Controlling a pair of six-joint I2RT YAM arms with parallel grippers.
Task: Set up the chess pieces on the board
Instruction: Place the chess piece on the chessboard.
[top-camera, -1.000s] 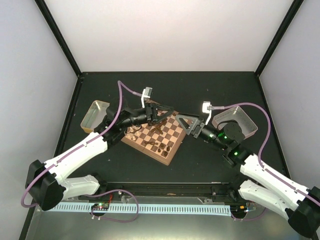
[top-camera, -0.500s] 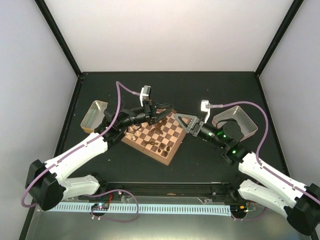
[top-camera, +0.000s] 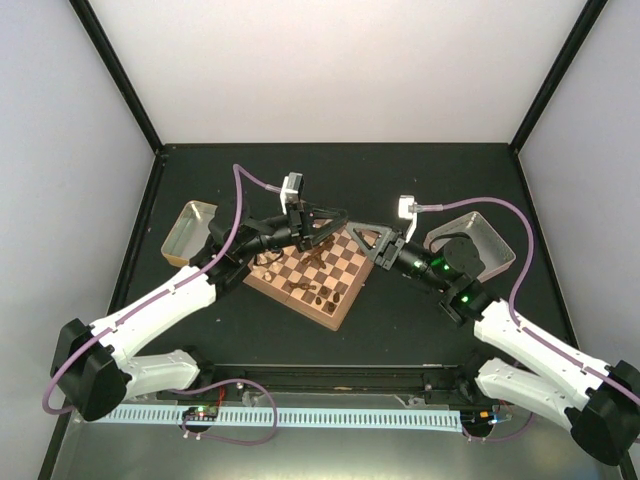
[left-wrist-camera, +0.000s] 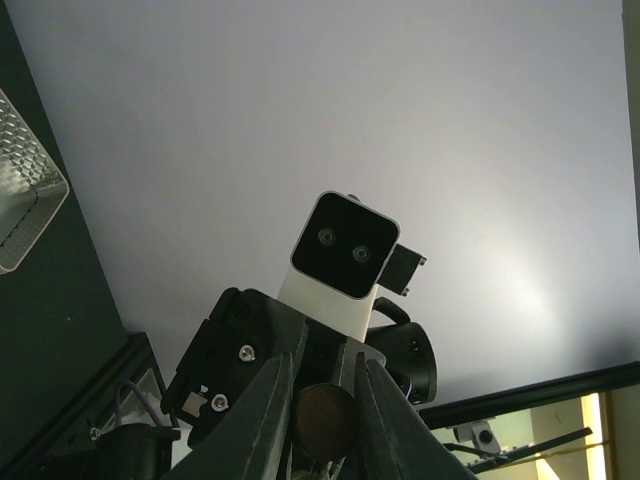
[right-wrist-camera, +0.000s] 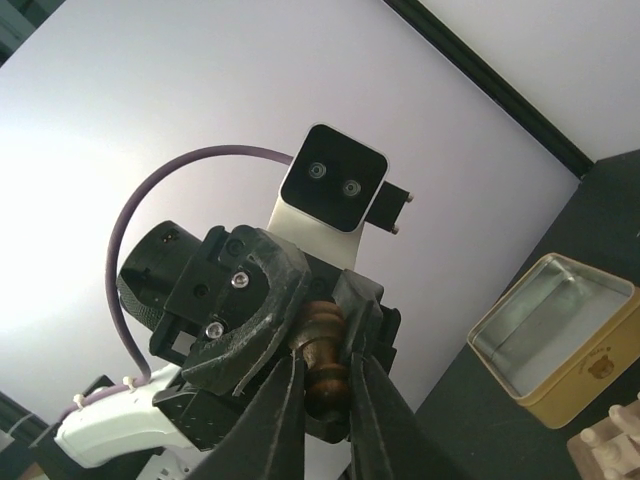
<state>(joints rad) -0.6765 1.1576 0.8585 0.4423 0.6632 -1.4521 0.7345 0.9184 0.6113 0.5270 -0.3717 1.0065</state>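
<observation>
Dark brown chessman (right-wrist-camera: 325, 352) in mid-air over the far corner of the board (top-camera: 290, 304), pinched at once by my left gripper (top-camera: 344, 222) and right gripper (top-camera: 358, 238) (jaws nearly closed). The right has just edged in, so I judge a handover is under way.

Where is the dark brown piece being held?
Right wrist view: the dark brown piece sits where left gripper and right gripper meet, above the board's far corner.

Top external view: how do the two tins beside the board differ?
The left tin has yellow-gold sides; the right tin looks pale grey. The left tin is narrower and partly hidden by the left arm; the right tin is wider and partly hidden by the right arm. Both are shallow, open-topped and off the board.
</observation>
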